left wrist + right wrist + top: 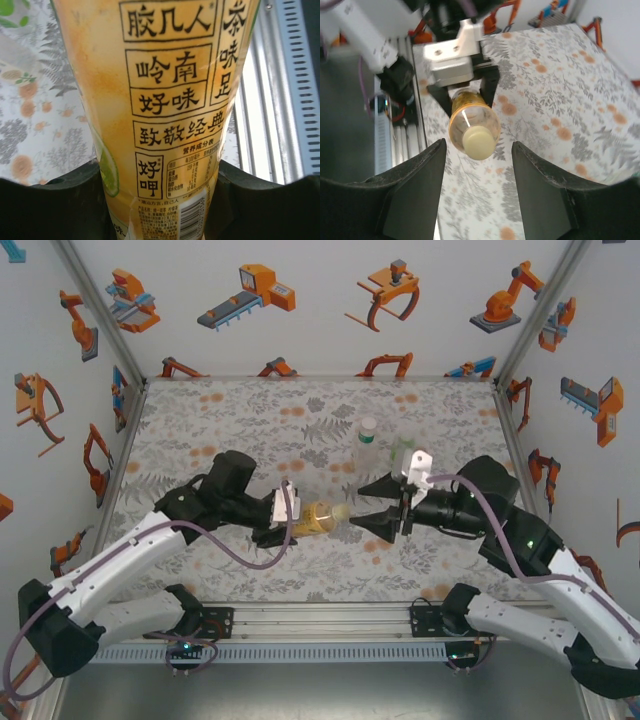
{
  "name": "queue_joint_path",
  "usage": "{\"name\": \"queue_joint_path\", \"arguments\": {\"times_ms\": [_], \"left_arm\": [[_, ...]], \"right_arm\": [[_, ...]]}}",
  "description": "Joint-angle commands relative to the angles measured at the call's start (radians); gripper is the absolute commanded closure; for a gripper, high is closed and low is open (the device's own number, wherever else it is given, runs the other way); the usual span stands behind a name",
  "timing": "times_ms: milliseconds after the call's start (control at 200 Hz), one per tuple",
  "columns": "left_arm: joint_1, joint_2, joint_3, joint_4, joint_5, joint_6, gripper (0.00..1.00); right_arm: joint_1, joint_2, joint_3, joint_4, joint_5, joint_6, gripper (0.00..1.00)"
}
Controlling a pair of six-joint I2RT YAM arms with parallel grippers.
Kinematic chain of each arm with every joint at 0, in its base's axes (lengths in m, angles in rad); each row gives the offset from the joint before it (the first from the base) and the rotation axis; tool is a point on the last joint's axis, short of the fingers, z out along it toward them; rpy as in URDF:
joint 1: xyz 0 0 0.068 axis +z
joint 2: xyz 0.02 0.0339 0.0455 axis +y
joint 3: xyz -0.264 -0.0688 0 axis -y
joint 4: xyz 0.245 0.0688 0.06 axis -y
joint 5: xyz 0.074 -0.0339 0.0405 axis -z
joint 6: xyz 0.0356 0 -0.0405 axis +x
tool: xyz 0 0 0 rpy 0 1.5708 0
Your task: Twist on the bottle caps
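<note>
Your tall amber-yellow bottle lies on its side above the middle of the worktop, nearer the near edge, with its pale yellow cap on and pointing right. Beyond it your slim clear bottle stands upright, its white cap on. The short green bottle stands just right of it.

We look down from above and behind on the table, left wrist camera hard against the amber bottle, facing three o'clock, right wrist camera close, facing nine, all sharing that bottle.
</note>
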Motion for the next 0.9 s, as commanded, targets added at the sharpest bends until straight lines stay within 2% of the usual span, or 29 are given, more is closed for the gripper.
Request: {"name": "queue_joint_path", "arguments": {"times_ms": [0, 160, 546, 891], "left_arm": [[-0.005, 0.017, 0.047, -0.074, 0.131, 0.044, 1.0], [-0.004, 0.035, 0.062, -0.112, 0.196, 0.06, 1.0], [-0.005, 0.058, 0.078, -0.136, 0.197, 0.06, 1.0], [-0.006, 0.056, 0.08, -0.14, 0.191, 0.061, 1.0]], "right_arm": [[0.003, 0.034, 0.056, -0.144, -0.197, -0.304, 0.47], [0.003, 0.078, 0.08, -0.201, -0.226, -0.393, 0.47], [0.003, 0.117, 0.084, -0.19, -0.237, -0.409, 0.49], [0.004, 0.127, 0.073, -0.129, -0.252, -0.404, 0.58]]}}
